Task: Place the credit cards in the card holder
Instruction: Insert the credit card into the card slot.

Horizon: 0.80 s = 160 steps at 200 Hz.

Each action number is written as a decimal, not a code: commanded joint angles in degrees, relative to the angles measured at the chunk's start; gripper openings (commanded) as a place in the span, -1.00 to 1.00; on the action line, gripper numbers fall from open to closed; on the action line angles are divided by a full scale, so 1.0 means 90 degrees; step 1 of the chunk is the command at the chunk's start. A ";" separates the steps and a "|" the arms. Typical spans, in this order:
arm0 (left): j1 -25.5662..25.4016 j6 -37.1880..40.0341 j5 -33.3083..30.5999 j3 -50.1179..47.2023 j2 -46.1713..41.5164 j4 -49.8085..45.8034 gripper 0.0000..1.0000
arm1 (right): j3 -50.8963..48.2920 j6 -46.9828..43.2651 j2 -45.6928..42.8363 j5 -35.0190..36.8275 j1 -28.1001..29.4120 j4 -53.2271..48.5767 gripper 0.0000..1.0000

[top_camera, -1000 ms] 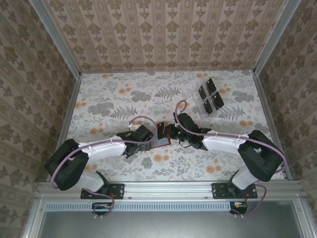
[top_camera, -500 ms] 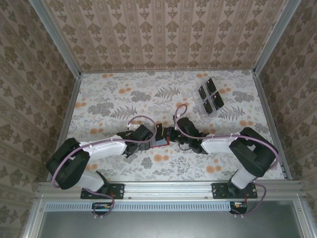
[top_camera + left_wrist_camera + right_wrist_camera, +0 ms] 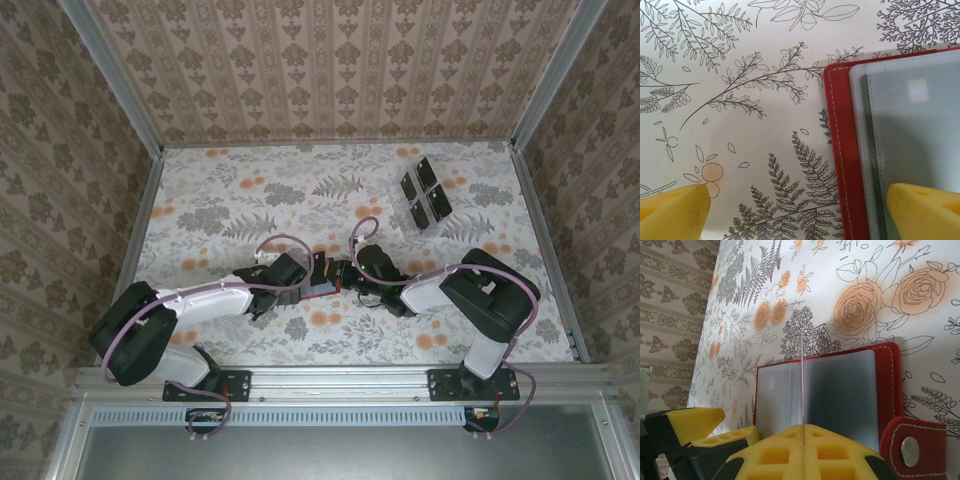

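**1 credit card (image 3: 802, 380) upright over the open card holder (image 3: 840, 390)**

The card holder lies open on the flowered cloth (image 3: 740, 125), grey pockets up; the right gripper (image 3: 803, 430) is clenched on the credit card, held edge-on over the holder's middle fold, contact unclear; the left gripper (image 3: 799, 207) stands released, 1 fingertip (image 3: 925, 205) over the holder's grey pocket, the other off its red edge; 4 more credit cards (image 3: 438, 203) lie in a clear tray (image 3: 394, 202), well apart from the holder.
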 commanded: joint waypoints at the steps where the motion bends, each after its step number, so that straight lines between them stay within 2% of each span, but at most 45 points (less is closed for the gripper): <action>1: 0.0055 -0.0112 -0.0076 -0.0128 -0.0081 -0.0203 1.00 | -0.0058 0.0149 0.0146 0.0004 0.0060 0.0476 -1.00; 160: 0.0055 -0.0120 -0.0076 -0.0171 -0.0077 -0.0186 0.99 | -0.0199 0.0534 0.0581 -0.0140 0.0229 0.1036 -1.00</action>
